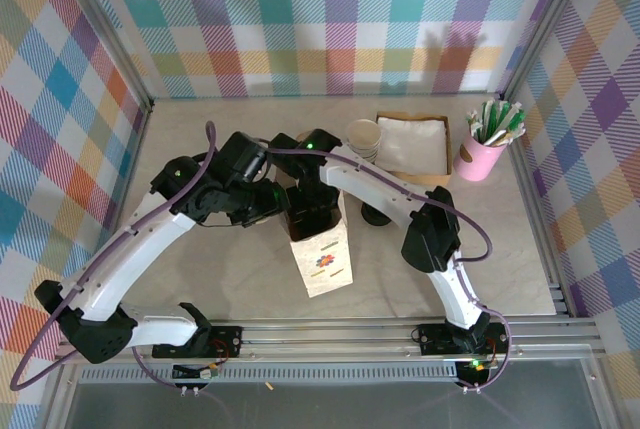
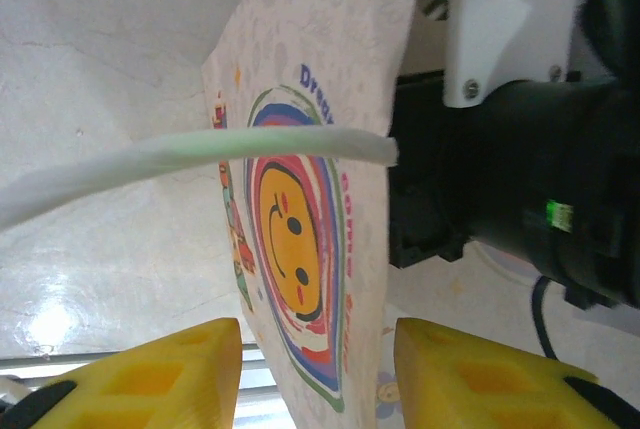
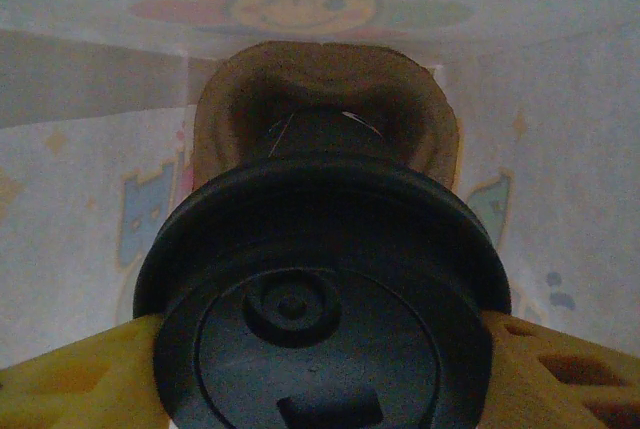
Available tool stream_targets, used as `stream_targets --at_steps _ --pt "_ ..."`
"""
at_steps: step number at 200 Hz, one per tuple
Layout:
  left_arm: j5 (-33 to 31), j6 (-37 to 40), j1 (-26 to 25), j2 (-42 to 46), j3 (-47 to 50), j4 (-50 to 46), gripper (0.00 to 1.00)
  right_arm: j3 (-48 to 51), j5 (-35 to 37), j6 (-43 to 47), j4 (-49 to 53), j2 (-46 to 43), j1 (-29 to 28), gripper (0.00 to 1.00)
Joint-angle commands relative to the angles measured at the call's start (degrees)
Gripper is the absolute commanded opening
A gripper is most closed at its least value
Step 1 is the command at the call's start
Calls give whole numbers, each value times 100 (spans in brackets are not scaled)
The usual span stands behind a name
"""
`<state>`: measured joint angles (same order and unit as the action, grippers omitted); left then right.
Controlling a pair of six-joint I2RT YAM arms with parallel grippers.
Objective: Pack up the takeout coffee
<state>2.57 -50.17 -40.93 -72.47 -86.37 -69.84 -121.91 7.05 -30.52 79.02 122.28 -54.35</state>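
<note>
Cup [image 3: 322, 279]: light, crushable, I judge; hold at stiff rim.
Right jaws: clamped on it, inside bag [image 3: 90, 159].
Left jaws: astride bag, grip unclear.

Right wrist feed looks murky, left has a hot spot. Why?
Right wrist: dim, lit through the paper bag walls around the black lid. Left wrist: glare on the table lower left; the bag's handle is blurred. Top external: evenly lit.
</note>
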Motion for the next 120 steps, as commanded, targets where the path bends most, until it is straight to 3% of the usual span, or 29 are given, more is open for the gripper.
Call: stream_targets --at_steps 1,12,41,73,120 --pt "117 -118 70 114 194 41 42 180 -45 -182 38 -295 -65 37" --pt "90 -104 76 147 266 79 37 260 -80 -188 -52 -350 -65 37" --pt "62 161 58 141 316 180 8 338 -80 -212 -113 -424 -58 37" --pt "-177 688 -166 -46 159 83 1 287 -94 -261 -24 -472 -60 37" --pt "-1365 987 -1121 -237 -102 -157 0 253 -156 -416 258 -518 -65 37"
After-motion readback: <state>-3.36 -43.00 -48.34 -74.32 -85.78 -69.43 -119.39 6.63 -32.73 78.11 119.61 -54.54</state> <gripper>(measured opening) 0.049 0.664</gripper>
